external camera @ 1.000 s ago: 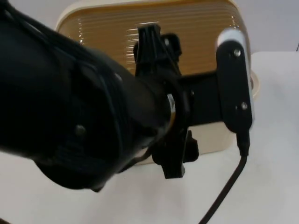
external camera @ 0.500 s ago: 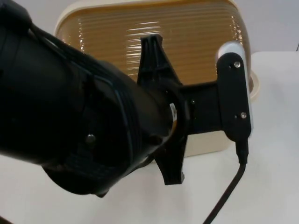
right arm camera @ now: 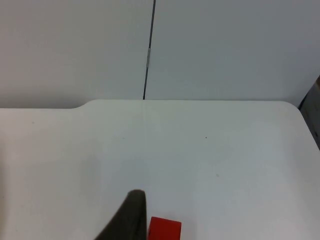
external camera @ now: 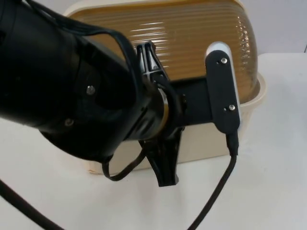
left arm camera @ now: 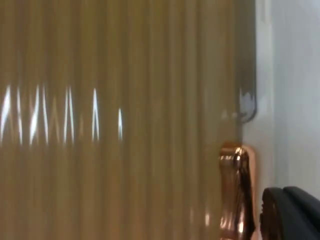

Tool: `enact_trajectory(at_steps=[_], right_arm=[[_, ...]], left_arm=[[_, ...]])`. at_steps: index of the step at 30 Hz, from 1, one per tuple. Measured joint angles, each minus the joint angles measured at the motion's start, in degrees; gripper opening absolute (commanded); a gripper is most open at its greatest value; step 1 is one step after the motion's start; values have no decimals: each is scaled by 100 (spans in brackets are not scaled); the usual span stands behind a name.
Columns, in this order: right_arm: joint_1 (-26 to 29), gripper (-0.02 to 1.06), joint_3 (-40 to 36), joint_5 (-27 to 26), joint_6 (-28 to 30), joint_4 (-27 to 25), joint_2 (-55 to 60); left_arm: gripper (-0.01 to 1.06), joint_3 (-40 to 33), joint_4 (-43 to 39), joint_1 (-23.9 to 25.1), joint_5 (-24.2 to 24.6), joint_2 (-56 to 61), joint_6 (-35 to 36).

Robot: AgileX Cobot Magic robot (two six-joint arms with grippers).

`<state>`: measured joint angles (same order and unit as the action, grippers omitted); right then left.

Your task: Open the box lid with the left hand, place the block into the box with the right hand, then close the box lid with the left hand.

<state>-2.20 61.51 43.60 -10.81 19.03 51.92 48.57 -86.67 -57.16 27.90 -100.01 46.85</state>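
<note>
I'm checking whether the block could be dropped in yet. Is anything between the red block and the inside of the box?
Yes: the amber ribbed lid covers the cream box, so the red block, lying on the white table by the right gripper, cannot go in. The left gripper is at the lid's front.

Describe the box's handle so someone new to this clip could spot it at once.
Start at the big cream box on the white table, topped by a ribbed amber lid. At the lid's edge, close by the left gripper's fingertip, sits a small handle. It is the one shiny copper-coloured piece beside the glossy, see-through lid.
</note>
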Motion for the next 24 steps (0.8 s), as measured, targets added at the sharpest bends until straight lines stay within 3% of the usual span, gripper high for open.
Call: enact_trajectory(at_steps=[15, 24], right_arm=[[0, 105, 0, 0, 0, 0, 0], [0, 105, 0, 0, 0, 0, 0]], left_arm=[[0, 0, -1, 0, -95, 0, -148], [0, 114, 198, 0, 88, -26, -267]])
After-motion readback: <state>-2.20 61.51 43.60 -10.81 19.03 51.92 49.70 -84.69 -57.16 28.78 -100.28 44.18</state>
